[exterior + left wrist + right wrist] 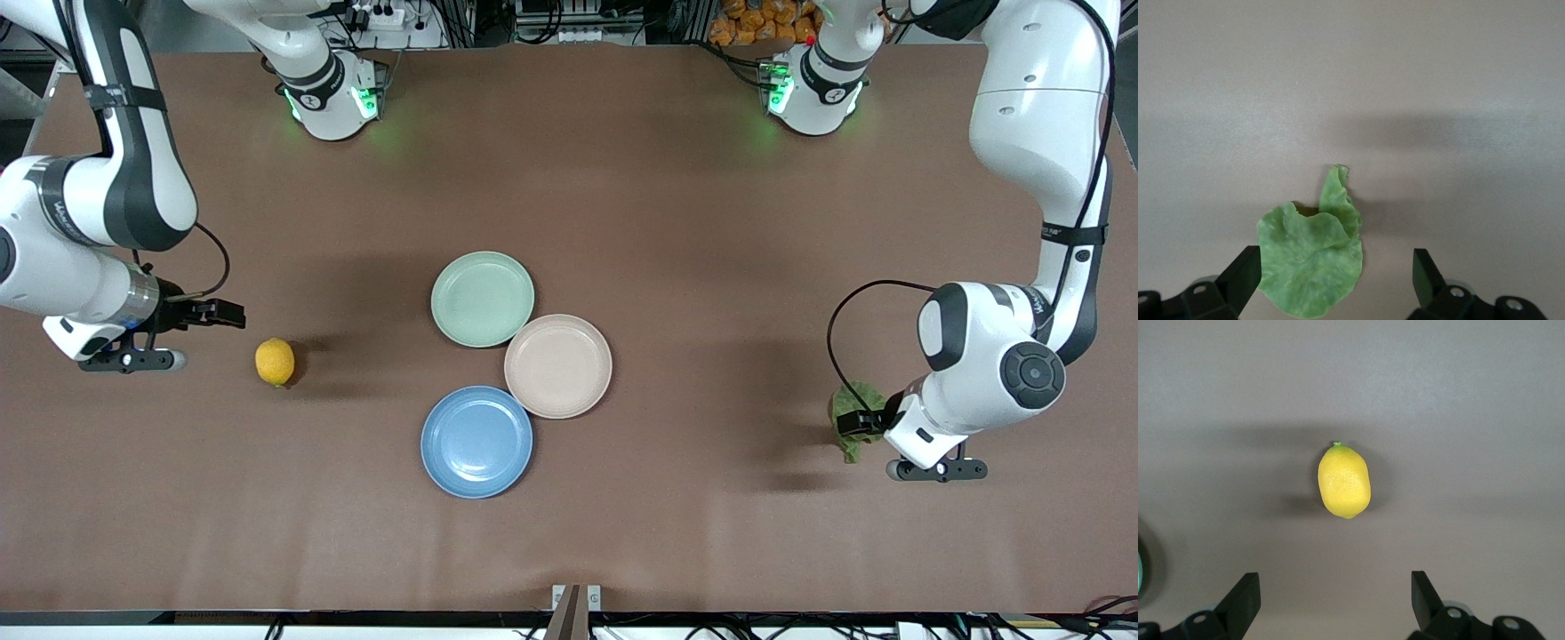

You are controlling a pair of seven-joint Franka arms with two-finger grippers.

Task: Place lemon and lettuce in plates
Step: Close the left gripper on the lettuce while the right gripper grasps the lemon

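On the brown worktop (622,178), both claws stood open: left claw (1337,280) over the lettuce (1313,267), right claw (1335,600) near the lemon (1344,481).

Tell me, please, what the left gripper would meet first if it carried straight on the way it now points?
Most likely the lettuce: it lies on the table between the open fingers of the left gripper. Depth is hard to judge, so it may land near the leaf's edge.

Three plates (483,299), one lemon (275,362), one lettuce (855,400).
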